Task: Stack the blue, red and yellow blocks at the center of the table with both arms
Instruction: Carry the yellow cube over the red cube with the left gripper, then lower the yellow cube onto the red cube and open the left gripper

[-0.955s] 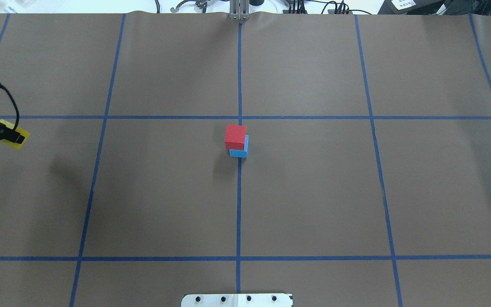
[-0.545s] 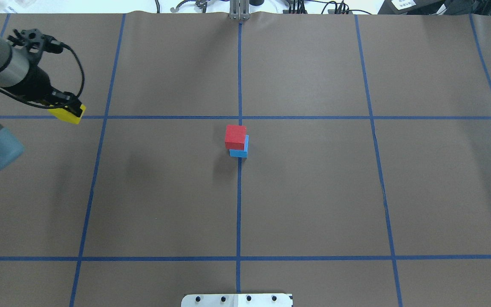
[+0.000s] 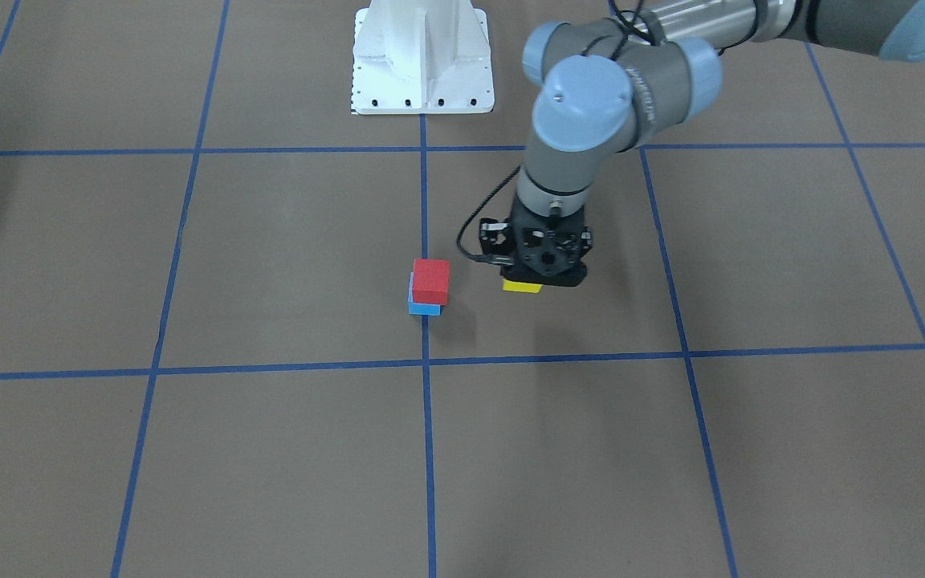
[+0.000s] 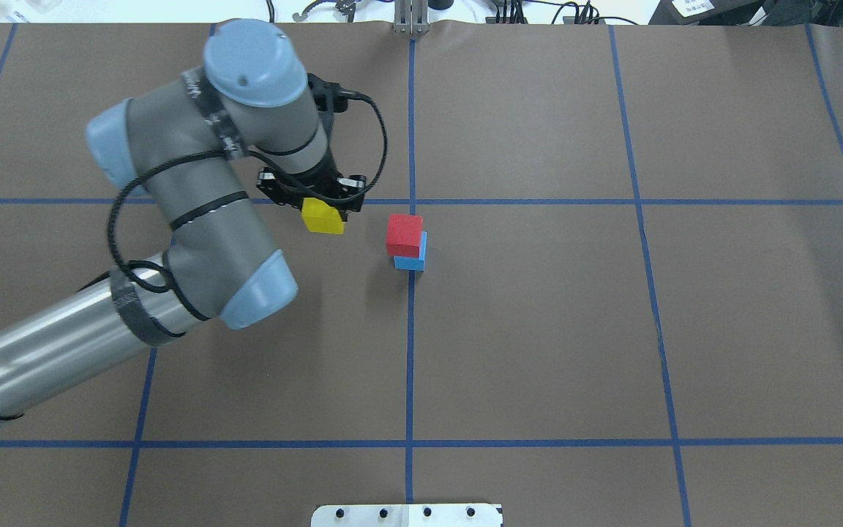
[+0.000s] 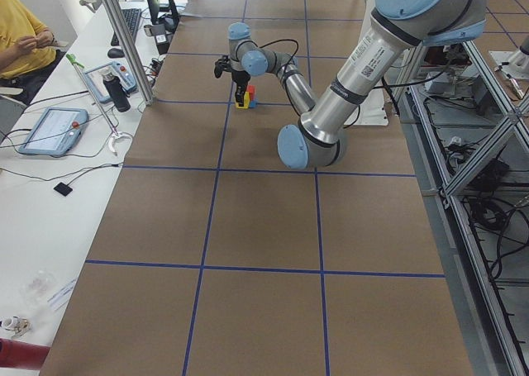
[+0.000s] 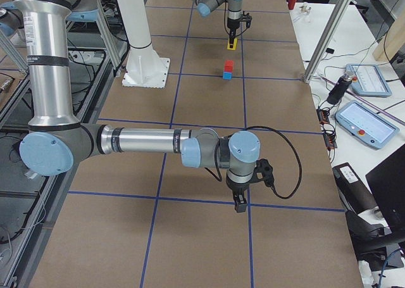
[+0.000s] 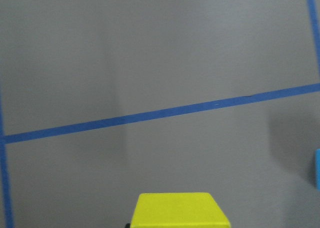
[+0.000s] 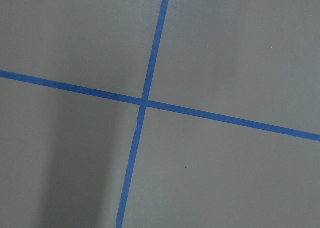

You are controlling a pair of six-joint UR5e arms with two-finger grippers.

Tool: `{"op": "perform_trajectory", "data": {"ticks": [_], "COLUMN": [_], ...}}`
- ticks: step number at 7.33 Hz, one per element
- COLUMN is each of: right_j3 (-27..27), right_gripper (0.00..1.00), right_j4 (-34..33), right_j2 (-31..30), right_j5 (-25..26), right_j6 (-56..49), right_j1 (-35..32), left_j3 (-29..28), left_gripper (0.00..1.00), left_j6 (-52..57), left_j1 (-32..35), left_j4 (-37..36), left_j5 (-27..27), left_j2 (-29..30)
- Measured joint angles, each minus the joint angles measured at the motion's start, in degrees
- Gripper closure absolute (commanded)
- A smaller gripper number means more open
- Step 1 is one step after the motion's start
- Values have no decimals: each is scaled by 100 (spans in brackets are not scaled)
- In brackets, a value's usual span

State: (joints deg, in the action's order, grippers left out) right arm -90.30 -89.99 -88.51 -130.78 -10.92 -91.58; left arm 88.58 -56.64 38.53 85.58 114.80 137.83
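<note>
A red block (image 4: 404, 233) sits on a blue block (image 4: 414, 262) at the table's center, shifted a little off the blue one's far-left corner. Both show in the front view, red (image 3: 431, 280) on blue (image 3: 422, 308). My left gripper (image 4: 319, 207) is shut on the yellow block (image 4: 323, 218) and holds it above the table, just left of the stack and apart from it. The left wrist view shows the yellow block (image 7: 177, 210) at the bottom edge. My right gripper (image 6: 241, 206) hangs over the table far from the stack, and I cannot tell whether it is open or shut.
Blue tape lines (image 4: 410, 110) divide the brown table into squares. The robot's white base (image 3: 422, 56) stands at the near edge. Tablets (image 6: 367, 120) and cables lie on the operators' side bench, where a person (image 5: 21, 37) sits.
My left arm has swept to the right from the table's left edge, carrying the yellow block close to the stack. The red and blue blocks have not moved.
</note>
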Motion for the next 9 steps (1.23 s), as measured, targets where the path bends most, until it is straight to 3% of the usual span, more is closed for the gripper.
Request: {"op": "perform_trajectory", "data": {"ticks": [2,5,9], "right_j3": [3,3,5], "right_gripper": [0,0,0], "right_j4": [-1,-1,-1], "right_j2": [0,0,0], "right_j5": [0,0,0], "right_j6": [0,2,2], "right_j1": [0,0,0], "left_j3": [-557,-662,-651], "left_gripper": [89,72,71], "left_j6": [-372,-425,-420], "left_j1": [-293,-508,-521], "left_j4": [-6,-5,2], "left_j5": [-156,-312,-318], "left_j2": [682,788,806]}}
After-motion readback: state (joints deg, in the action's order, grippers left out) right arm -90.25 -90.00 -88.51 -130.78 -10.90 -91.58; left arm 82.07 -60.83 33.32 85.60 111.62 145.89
